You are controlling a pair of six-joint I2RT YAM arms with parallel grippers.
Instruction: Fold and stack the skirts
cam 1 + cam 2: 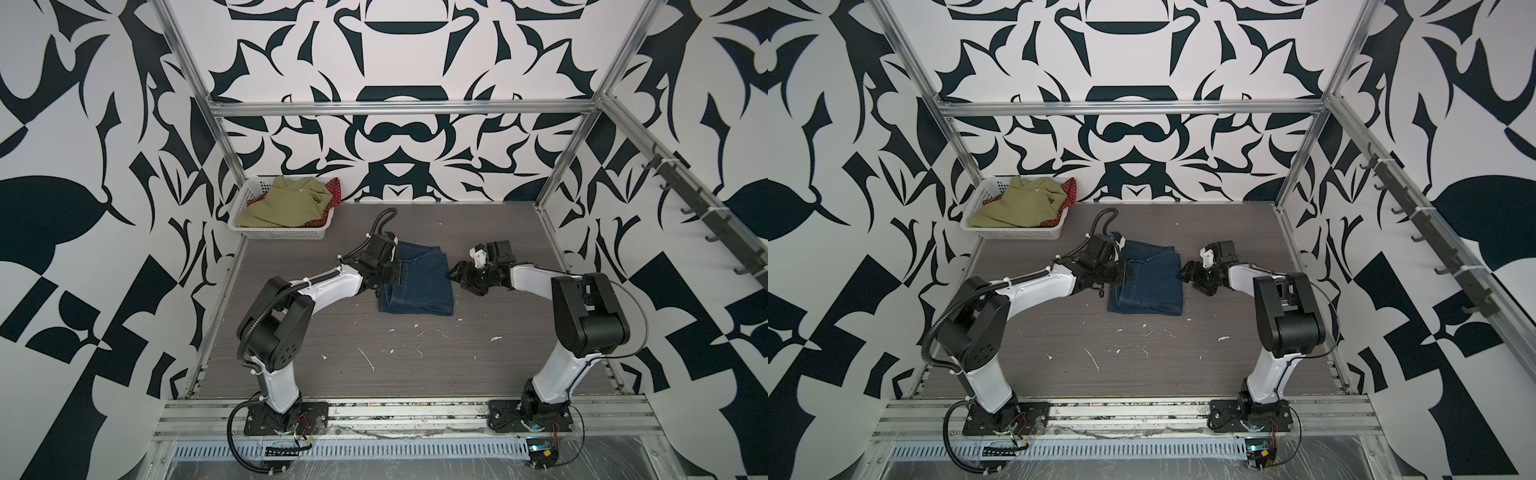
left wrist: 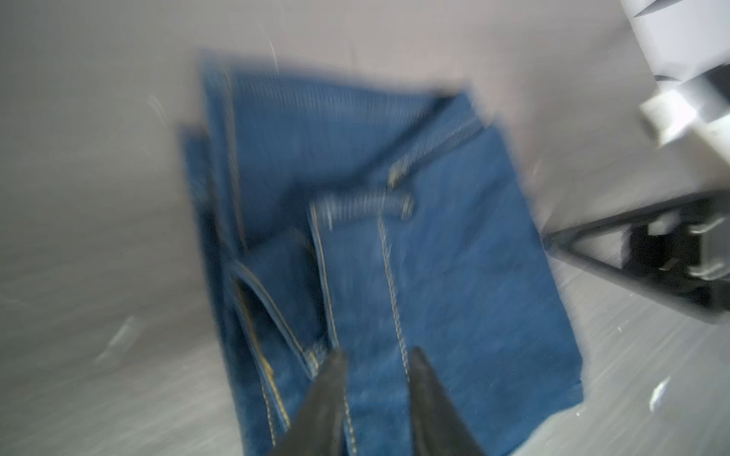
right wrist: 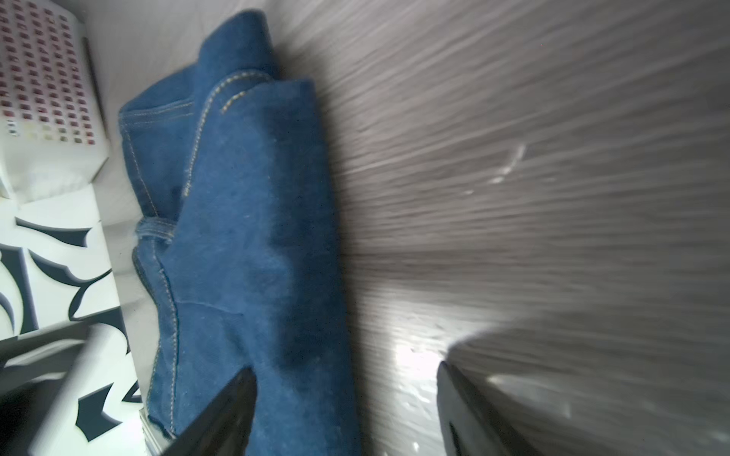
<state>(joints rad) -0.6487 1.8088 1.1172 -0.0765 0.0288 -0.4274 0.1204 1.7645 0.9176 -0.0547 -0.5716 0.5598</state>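
Denim looks thick and stiffish; folded dark blue denim skirt (image 1: 419, 280) lies mid-frame, best pinched at its layered edge. Left gripper (image 2: 377, 352) stands narrowly apart over it, right gripper (image 3: 345, 367) wide apart beside it.

Counting three skirts in total. One denim skirt (image 1: 419, 282) is lying on the desk (image 1: 415, 365). Two are sitting in the basket (image 1: 282, 235): one olive-green skirt (image 1: 286, 203) and one red polka-dot skirt (image 1: 334, 193). I'm seeing one white perforated basket and one desk. Two grippers are showing in both top views: one left gripper (image 1: 390, 275) and one right gripper (image 1: 458, 277). Dark hooks (image 1: 711, 239) are showing at the right side too, but they're too small to be counting reliably.
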